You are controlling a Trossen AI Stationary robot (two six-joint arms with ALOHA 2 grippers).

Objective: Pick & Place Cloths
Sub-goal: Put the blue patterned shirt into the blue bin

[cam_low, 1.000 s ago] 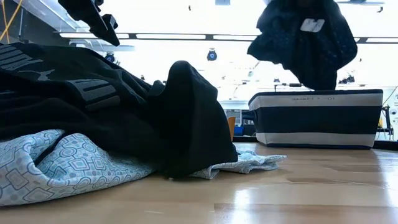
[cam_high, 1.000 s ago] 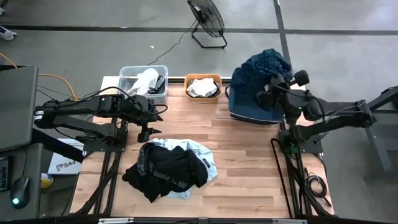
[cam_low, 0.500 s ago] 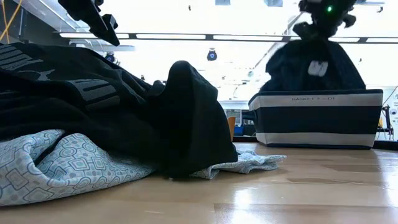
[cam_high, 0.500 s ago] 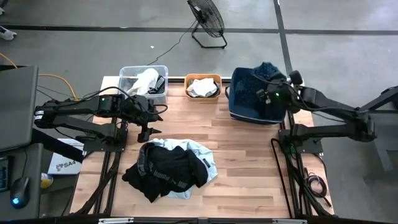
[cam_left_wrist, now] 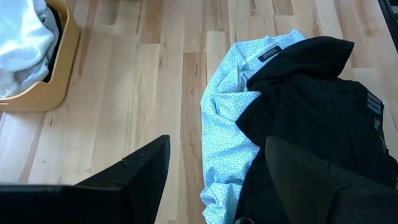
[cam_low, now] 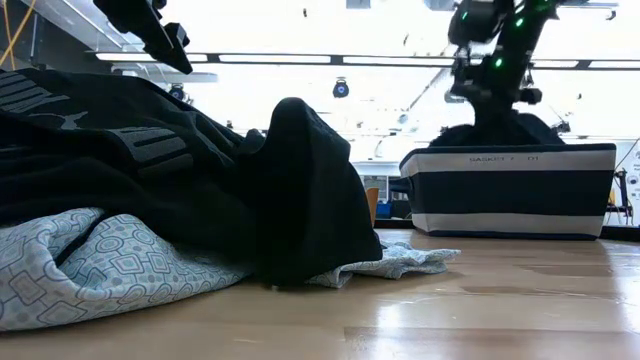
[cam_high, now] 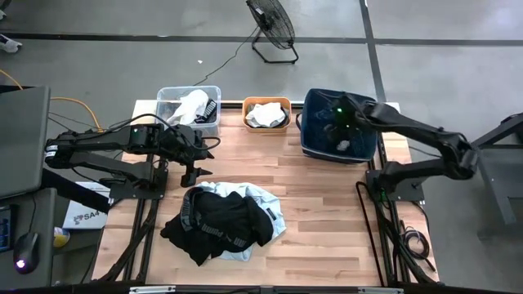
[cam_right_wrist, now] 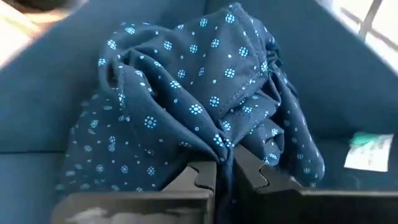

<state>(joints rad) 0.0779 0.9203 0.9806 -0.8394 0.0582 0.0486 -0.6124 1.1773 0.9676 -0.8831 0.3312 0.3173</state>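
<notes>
- High view: three bins sit along the table's far edge: one clear bin (cam_high: 189, 106), one orange bin (cam_high: 267, 113), one dark blue bin (cam_high: 337, 126). My right gripper (cam_high: 343, 140) reaches down inside the dark blue one. My left gripper (cam_high: 194, 171) hovers over bare wood near the pile.
- Low view: two cloths are piled, black garment (cam_low: 190, 170) over light blue cloth (cam_low: 90, 265).
- Left wrist view: my left fingers (cam_left_wrist: 134, 180) are spread apart, empty.
- Right wrist view: my fingers are pinched together on one navy dotted cloth (cam_right_wrist: 199, 106), in the bin.
</notes>
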